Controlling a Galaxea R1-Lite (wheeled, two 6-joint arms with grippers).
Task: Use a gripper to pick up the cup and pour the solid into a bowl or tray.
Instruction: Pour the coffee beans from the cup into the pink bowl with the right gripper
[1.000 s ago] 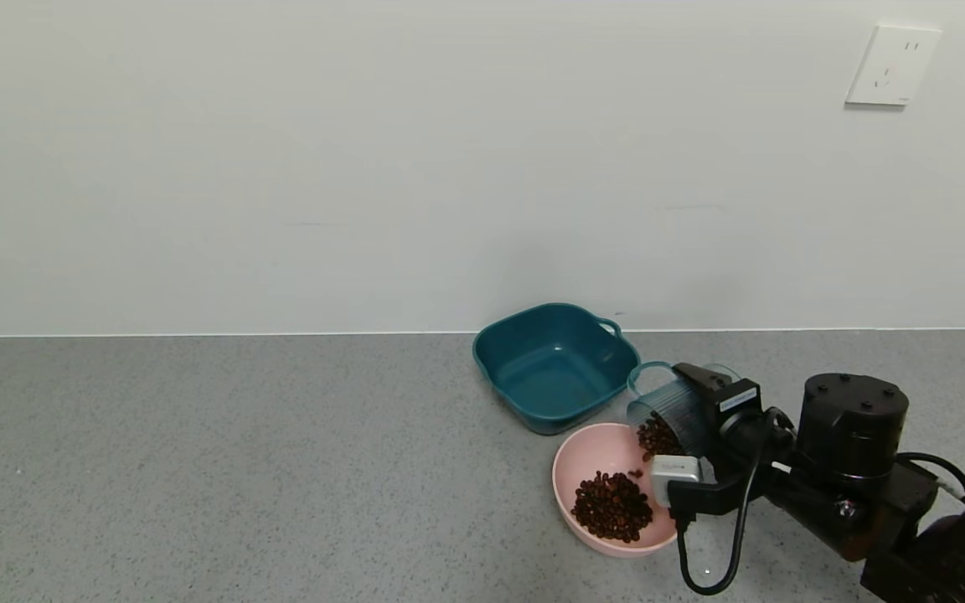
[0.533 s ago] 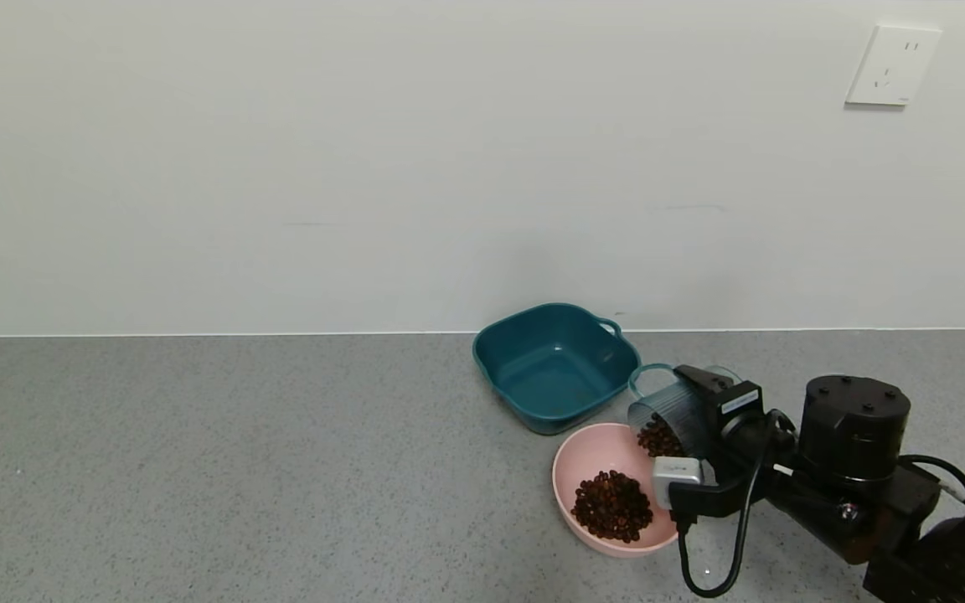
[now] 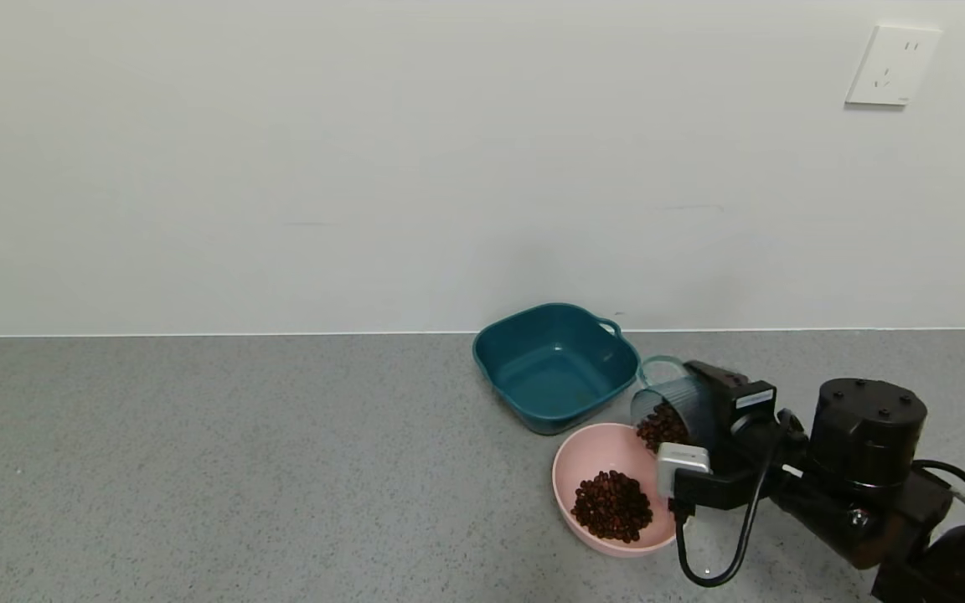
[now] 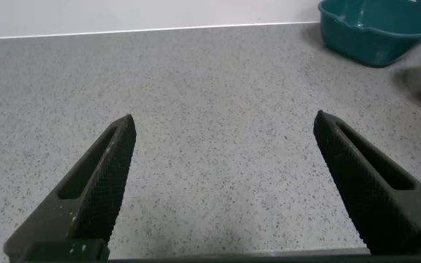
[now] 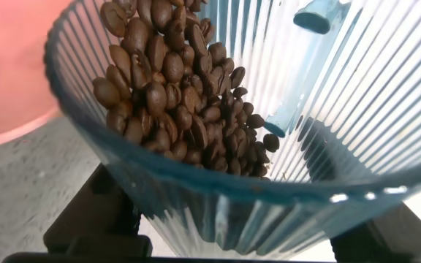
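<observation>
Presently, just after a pour:

Right gripper (image 3: 704,419): clamped on the ribbed wall of the small translucent blue-grey plastic cup (image 3: 673,408), fingers closed against its sides near the base.

Cup position: tilted, mouth aimed down toward the round light-pink plastic bowl (image 3: 570,469), held above the bowl's far-right rim, just beside the squarish teal plastic tub (image 3: 554,364) with a handle.

Solid: small dark reddish-brown beans (image 5: 174,95), part heaped inside the tilted cup near its lip, part already piled in the pink bowl (image 3: 612,505).

Left gripper (image 4: 225,190): idle, hanging over the bare speckled grey counter (image 3: 239,469), fingers spread wide, holding nothing.

Handling, judged: light, thin-walled cup, likely to flex under a hard squeeze; ribs probably helpful against slipping; low on the wall seems the right hold, leaving the mouth free.

Beans, judged: loose, dry, quick to roll and bounce, so likely to escape past the rim if tipped fast.

Progress, judged: roughly halfway, more tilt needed to empty the rest.
</observation>
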